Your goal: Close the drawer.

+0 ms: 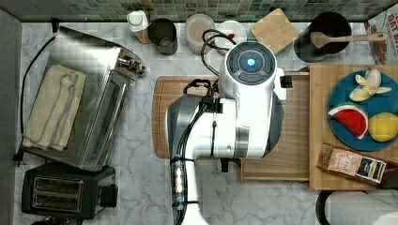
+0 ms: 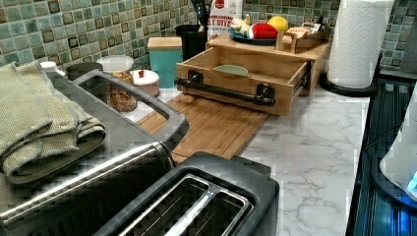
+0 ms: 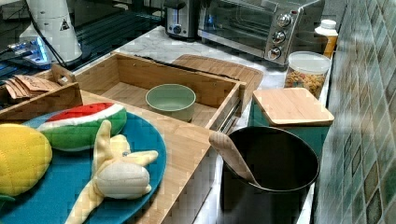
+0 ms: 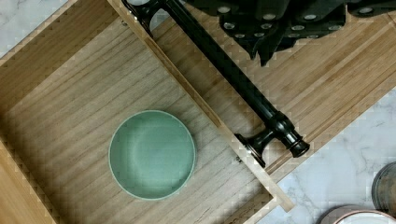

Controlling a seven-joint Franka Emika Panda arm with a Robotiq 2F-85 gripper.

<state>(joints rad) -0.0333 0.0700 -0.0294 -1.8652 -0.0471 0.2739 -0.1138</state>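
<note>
White marbled bench (image 2: pixel 314 147) is running below a wall of green mosaic tile (image 2: pixel 88 29). On it the drawer (image 2: pixel 241 78) is standing pulled out from under a thick wooden block (image 2: pixel 275 49), its front panel with the black bar handle (image 2: pixel 223 91) lying over a grooved cutting board (image 2: pixel 216 125). Inside the drawer a pale green bowl (image 4: pixel 152 155) is sitting upright and empty on the wood floor, apart from all four walls.

The robot arm (image 1: pixel 234 112) is reaching over the cutting board and drawer front in the top view. In the wrist view the gripper (image 4: pixel 268 39) is hanging above the cutting board just beside the handle; I cannot tell whether its fingers are spread or closed.

On the block a blue plate (image 3: pixel 65 186) is carrying a toy watermelon slice (image 3: pixel 81 123), a toy banana (image 3: pixel 114 172) and a yellow toy lemon (image 3: pixel 21 156), and a small wooden rack (image 3: pixel 37 95) is holding paper packets. Behind it a black pot (image 3: pixel 275 182) is holding a wooden spoon (image 3: pixel 231 156). Next along are standing a teal box with a wooden lid (image 3: pixel 289 109) and a clear jar of cereal (image 3: pixel 306 70) with a white lid. A folded towel (image 2: pixel 39 123) is lying on top of the toaster oven (image 3: pixel 252 23), and a black toaster (image 2: pixel 196 201) is sitting beside it.
</note>
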